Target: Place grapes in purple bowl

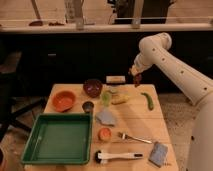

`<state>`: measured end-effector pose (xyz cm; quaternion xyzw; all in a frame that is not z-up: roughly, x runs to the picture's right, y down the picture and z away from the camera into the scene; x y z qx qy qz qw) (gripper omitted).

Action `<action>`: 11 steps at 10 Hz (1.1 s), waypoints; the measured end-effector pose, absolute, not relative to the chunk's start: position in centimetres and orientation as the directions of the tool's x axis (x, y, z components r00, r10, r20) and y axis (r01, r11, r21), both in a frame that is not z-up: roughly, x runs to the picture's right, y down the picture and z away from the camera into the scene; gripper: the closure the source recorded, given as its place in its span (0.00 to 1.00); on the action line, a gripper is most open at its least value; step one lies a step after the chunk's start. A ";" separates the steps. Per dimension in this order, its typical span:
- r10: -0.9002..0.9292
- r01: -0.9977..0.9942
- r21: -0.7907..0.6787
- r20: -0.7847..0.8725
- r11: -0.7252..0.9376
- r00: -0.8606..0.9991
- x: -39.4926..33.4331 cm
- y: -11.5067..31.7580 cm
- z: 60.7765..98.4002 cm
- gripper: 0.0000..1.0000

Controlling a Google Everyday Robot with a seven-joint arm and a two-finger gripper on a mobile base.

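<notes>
My gripper [135,77] hangs above the far right part of the table, at the end of the white arm coming in from the right. It is shut on the grapes [137,81], a small dark red cluster hanging below the fingers, clear of the tabletop. The purple bowl [93,87] stands at the far middle of the table, well to the left of the gripper and lower. It looks empty.
An orange bowl [64,100] and a tiny dark cup [88,106] sit left of the purple bowl. A beige block [115,79], banana [120,100], green pepper [147,100], green tray [59,138], grey cloth [106,118], fork [135,138], brush [119,156] and sponge [159,154] lie around.
</notes>
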<state>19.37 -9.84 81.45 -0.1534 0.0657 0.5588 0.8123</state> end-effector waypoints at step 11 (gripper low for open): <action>0.916 -0.982 -0.126 -0.358 0.142 0.179 17.9 -9.4 80.3 1.00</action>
